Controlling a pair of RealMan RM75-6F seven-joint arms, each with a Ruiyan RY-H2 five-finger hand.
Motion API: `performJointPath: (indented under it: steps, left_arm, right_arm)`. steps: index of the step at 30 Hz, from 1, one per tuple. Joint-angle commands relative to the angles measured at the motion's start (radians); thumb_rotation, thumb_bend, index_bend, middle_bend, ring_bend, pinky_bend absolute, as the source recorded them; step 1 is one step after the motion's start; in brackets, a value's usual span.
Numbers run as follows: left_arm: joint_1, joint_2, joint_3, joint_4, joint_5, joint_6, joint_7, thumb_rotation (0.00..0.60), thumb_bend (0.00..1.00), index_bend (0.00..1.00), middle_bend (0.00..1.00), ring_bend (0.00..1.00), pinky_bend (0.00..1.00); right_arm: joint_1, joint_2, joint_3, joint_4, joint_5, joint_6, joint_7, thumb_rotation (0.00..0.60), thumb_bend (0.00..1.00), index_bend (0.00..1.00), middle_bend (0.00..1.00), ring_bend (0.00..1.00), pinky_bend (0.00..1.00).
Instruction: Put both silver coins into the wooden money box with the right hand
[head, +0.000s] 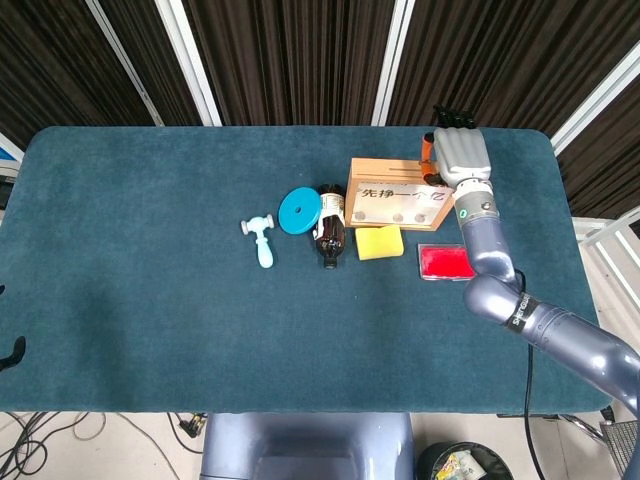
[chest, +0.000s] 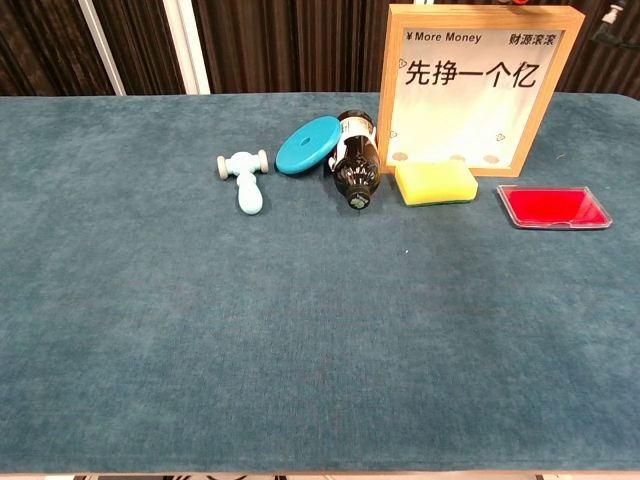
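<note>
Dark vertical-slat wall with white posts behind. Teal felt-covered bench fills both views. Wooden money box stands at 2 o'clock from bench centre, front panel printed "More Money". Right robot hand hangs over the box's right top edge, seen from the back; finger state cannot be told. Brown bottle, red tray, yellow sponge, blue disc, toy hammer lie nearby. Coins not discernible.

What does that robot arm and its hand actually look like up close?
The right arm is smooth metallic blue-grey tubing in rounded segments, with a dark band at one joint and a thin black cable trailing off it. The robot hand is a pale grey, blocky shell with black fingertips and orange showing at its side.
</note>
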Motion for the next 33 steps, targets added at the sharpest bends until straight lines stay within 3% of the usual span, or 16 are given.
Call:
performJointPath:
  steps: [1, 33]
  left_arm:
    - [0.000, 0.001, 0.000, 0.000, 0.000, -0.001, -0.001, 0.600, 0.40, 0.05, 0.00, 0.00, 0.00]
    - [-0.002, 0.004, 0.003, 0.002, 0.001, -0.003, -0.010, 0.600, 0.40, 0.05, 0.00, 0.00, 0.00]
  right_arm:
    - [0.004, 0.000, -0.003, -0.005, 0.000, 0.004, 0.007, 0.600, 0.52, 0.72, 0.01, 0.00, 0.00]
    - [0.033, -0.004, -0.055, 0.005, 0.032, -0.002, 0.043, 0.600, 0.52, 0.72, 0.01, 0.00, 0.00]
